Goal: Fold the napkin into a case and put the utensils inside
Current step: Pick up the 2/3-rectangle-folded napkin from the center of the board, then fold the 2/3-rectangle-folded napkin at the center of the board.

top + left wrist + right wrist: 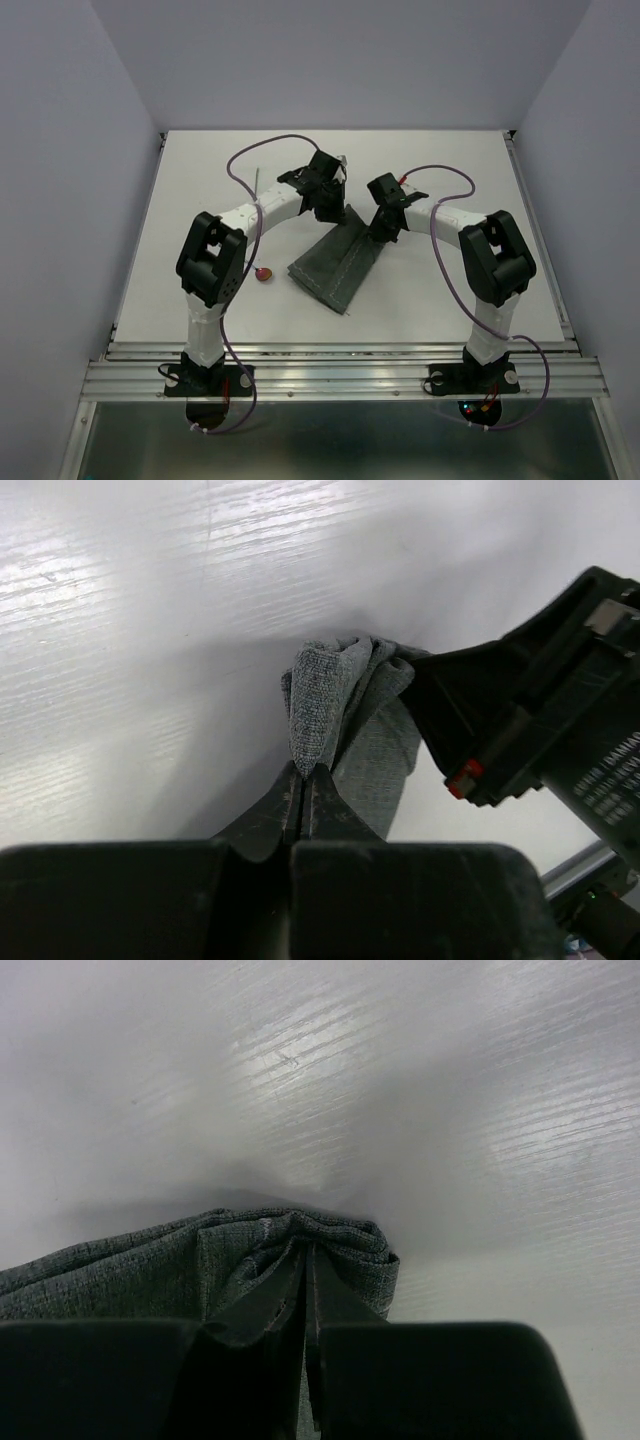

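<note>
The dark grey napkin (338,262) lies folded into a tapered strip in the middle of the table, its far end lifted. My left gripper (337,212) is shut on a bunched fold of the napkin (325,695) at the far left corner. My right gripper (385,232) is shut on the far right edge of the napkin (130,1265), close beside the left one. The right gripper's black body (540,710) shows in the left wrist view. The spoon's red bowl (263,274) lies left of the cloth, by the left arm. A slim grey utensil (257,179) lies at the far left.
The white table (450,170) is bounded by a metal rail (340,378) at the near edge and pale walls on the other sides. Purple cables (262,150) loop above both arms.
</note>
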`<state>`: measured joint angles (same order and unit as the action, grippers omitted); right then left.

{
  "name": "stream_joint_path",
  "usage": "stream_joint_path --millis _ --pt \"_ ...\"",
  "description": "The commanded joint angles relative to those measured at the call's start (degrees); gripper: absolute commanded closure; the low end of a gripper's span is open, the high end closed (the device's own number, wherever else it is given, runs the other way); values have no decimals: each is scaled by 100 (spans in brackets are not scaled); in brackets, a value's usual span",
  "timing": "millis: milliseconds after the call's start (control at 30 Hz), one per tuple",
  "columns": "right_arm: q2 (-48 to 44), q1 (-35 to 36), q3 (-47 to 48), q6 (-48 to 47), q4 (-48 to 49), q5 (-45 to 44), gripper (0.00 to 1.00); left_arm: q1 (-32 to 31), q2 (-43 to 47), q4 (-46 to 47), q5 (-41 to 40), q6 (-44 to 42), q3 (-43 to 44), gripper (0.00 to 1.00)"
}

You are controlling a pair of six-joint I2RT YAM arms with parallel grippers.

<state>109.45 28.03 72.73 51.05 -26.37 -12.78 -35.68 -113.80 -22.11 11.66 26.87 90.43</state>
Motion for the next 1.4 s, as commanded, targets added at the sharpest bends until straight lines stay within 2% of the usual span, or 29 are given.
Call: stream_joint_path --millis 0,233,1000,1300,1367 --pt "349 -43 -110 90 -175 21 93 -53 376 216 362 46 -61 100" --pt "375 -43 -40 151 -193 100 93 -211 122 418 732 160 -70 100" --pt "340 -43 -145 397 -132 337 93 -527 -845 787 706 899 -219 100" --pt "-309 -105 -356 345 53 574 91 -536 -1110 954 697 855 -483 100" --pt "-677 -158 -487 283 123 540 86 -536 -1118 963 671 820 -509 100"
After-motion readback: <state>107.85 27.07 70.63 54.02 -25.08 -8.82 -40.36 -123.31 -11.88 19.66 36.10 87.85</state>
